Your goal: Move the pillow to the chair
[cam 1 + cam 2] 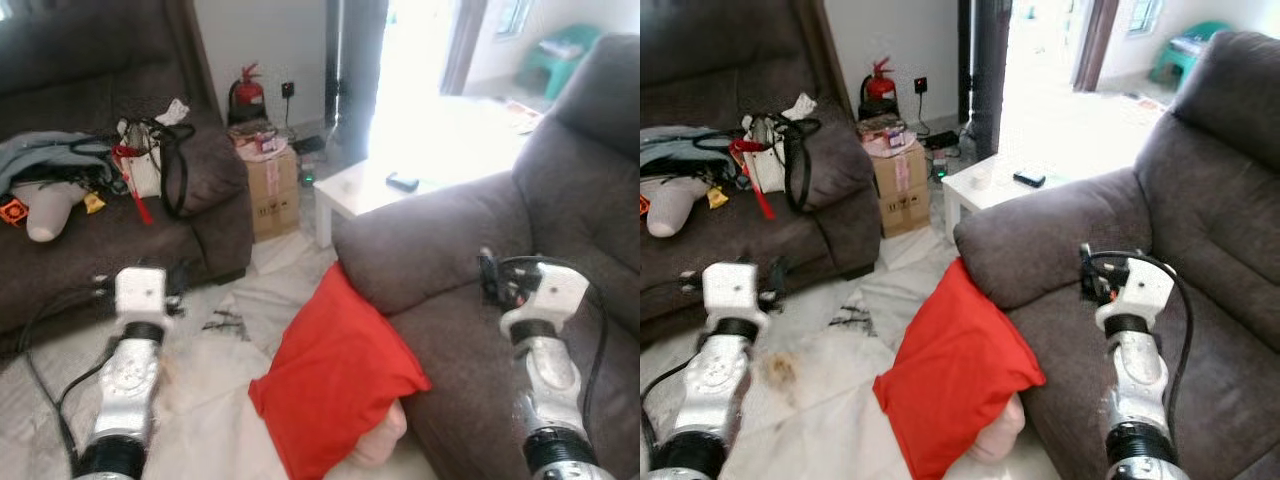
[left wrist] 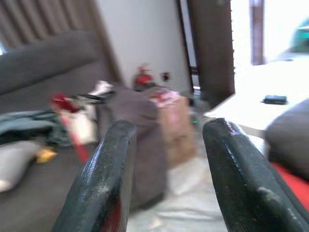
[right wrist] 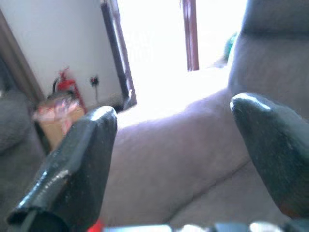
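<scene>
Left eye view: red pillow point(image 1: 335, 385), plain cloth, plump and creased, standing tilted on a corner, leaning against the front of the grey armchair point(image 1: 480, 250) below its near armrest, resting on a pale pink cushion point(image 1: 378, 440) on the floor. Pale marble floor between armchair and dark sofa point(image 1: 60, 250). On the sofa, a white bag with black straps point(image 1: 150, 160), grey clothing, a pale rounded thing. Beside the sofa's arm, a cardboard box point(image 1: 272, 190) with red-and-white tape; writing too small to read. Red fire extinguisher point(image 1: 247, 95) against the white wall, low white table point(image 1: 370, 190) with a small dark thing on top, bright doorway behind.

Right eye view: left arm point(image 1: 715, 370) raised over the marble floor, right arm point(image 1: 1130, 350) raised over the armchair seat; fingers hidden behind the wrists.

Left wrist view: left gripper point(image 2: 166, 169) spread wide, nothing between its fingers point(image 2: 104, 179), aimed toward sofa and box.

Right wrist view: right gripper point(image 3: 176, 154) spread wide and empty, aimed at the armchair's armrest.
</scene>
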`<state>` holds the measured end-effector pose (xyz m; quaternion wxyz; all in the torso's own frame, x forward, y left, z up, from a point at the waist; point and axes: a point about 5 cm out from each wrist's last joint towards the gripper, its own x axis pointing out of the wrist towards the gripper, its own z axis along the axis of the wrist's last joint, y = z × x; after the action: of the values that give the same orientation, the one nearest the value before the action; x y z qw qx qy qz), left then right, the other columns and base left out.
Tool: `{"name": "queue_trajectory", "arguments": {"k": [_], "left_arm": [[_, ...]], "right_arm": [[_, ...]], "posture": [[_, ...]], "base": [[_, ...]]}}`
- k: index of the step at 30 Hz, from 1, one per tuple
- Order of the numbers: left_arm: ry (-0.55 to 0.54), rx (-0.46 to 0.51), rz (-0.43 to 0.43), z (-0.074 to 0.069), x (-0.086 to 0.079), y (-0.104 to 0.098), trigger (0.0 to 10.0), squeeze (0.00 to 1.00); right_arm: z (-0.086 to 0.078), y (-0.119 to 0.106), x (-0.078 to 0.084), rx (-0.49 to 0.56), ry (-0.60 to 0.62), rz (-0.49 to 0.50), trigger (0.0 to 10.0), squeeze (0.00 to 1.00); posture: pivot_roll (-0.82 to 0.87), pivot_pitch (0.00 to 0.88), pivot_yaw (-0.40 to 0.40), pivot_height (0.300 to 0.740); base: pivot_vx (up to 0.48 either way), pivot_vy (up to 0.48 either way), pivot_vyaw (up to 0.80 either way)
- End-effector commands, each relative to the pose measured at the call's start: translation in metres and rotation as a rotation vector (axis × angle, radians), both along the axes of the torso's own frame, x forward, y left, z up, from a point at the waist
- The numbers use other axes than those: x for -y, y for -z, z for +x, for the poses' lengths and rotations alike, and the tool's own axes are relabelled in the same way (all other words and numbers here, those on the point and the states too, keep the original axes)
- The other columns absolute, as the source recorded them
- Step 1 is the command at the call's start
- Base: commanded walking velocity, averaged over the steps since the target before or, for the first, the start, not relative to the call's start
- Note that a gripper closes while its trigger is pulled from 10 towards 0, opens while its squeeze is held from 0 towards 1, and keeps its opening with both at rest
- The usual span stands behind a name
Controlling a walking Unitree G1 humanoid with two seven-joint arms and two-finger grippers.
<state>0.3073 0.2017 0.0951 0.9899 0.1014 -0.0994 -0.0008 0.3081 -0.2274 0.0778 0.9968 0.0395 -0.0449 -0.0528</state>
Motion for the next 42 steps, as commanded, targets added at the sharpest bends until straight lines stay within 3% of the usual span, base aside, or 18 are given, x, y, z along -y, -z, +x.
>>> {"name": "queue_trajectory", "arguments": {"k": [1, 8, 12, 21, 33, 37, 42], "left_arm": [[0.014, -0.004, 0.010, 0.001, -0.001, -0.003, 10.0, 0.00], [0.011, -0.020, 0.010, 0.007, 0.001, -0.009, 10.0, 0.00], [0.013, 0.015, -0.001, 0.002, 0.002, -0.019, 10.0, 0.00], [0.037, -0.004, 0.001, 0.005, 0.011, -0.018, 10.0, 0.00], [0.112, -0.014, -0.006, 0.021, 0.035, -0.029, 10.0, 0.00], [0.120, -0.012, -0.013, 0.023, 0.037, -0.031, 10.0, 0.00], [0.110, -0.008, -0.011, 0.024, 0.034, -0.033, 10.0, 0.00]], "right_arm": [[0.001, -0.004, -0.005, 0.023, -0.011, 0.003, 10.0, 0.00], [0.001, -0.007, -0.007, 0.023, 0.033, 0.011, 10.0, 0.00], [-0.012, 0.000, -0.006, 0.008, 0.040, 0.014, 10.0, 0.00], [-0.012, 0.001, -0.008, -0.007, 0.050, 0.009, 10.0, 0.00], [-0.007, -0.020, 0.010, 0.051, 0.122, -0.004, 10.0, 0.00], [-0.006, -0.028, 0.020, 0.067, 0.144, -0.021, 10.0, 0.00], [-0.003, -0.034, 0.020, 0.087, 0.138, -0.018, 10.0, 0.00]], "posture": [[-0.03, 0.000, 0.058, 0.740], [-0.04, 0.000, 0.074, 0.740], [-0.04, 0.000, 0.073, 0.740], [-0.06, 0.000, 0.085, 0.740], [-0.14, 0.000, 0.120, 0.740], [-0.14, 0.000, 0.112, 0.740], [-0.15, 0.000, 0.112, 0.740]], "base": [[0.000, 0.000, 0.00], [0.000, 0.000, 0.00], [0.000, 0.000, 0.00], [0.000, 0.000, 0.00], [0.000, 0.000, 0.00], [0.000, 0.000, 0.00], [0.000, 0.000, 0.00]]}}
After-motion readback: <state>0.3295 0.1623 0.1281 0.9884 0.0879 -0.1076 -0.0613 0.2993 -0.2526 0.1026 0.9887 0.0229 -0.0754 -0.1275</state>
